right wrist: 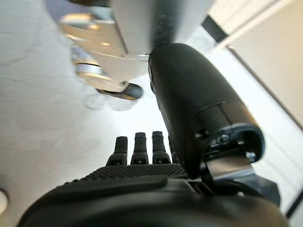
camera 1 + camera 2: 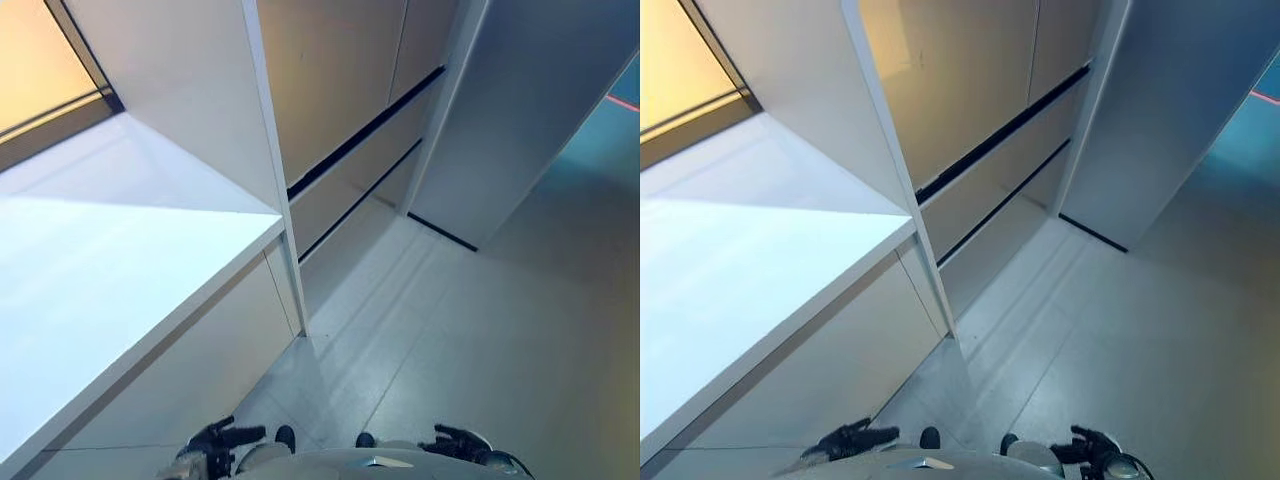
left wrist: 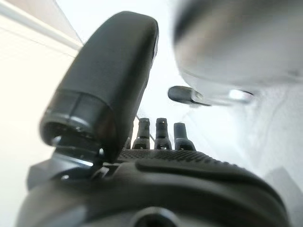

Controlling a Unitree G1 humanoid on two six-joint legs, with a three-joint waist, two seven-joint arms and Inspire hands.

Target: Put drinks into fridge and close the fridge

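Note:
My left hand point(image 2: 222, 441) hangs low at the bottom left of the eye views, open and empty; its straight fingers point(image 3: 162, 135) and thumb show in the left wrist view. My right hand point(image 2: 455, 442) hangs low at the bottom right, open and empty, with straight fingers point(image 1: 140, 147) in the right wrist view. Ahead stands a tall white unit point(image 2: 520, 110) with a flat shut front.
A white counter point(image 2: 110, 270) runs along the left with a white upright panel point(image 2: 180, 90) on it. Beige cabinet fronts point(image 2: 340, 90) with dark gaps stand behind. Grey tiled floor point(image 2: 470, 340) spreads ahead and to the right.

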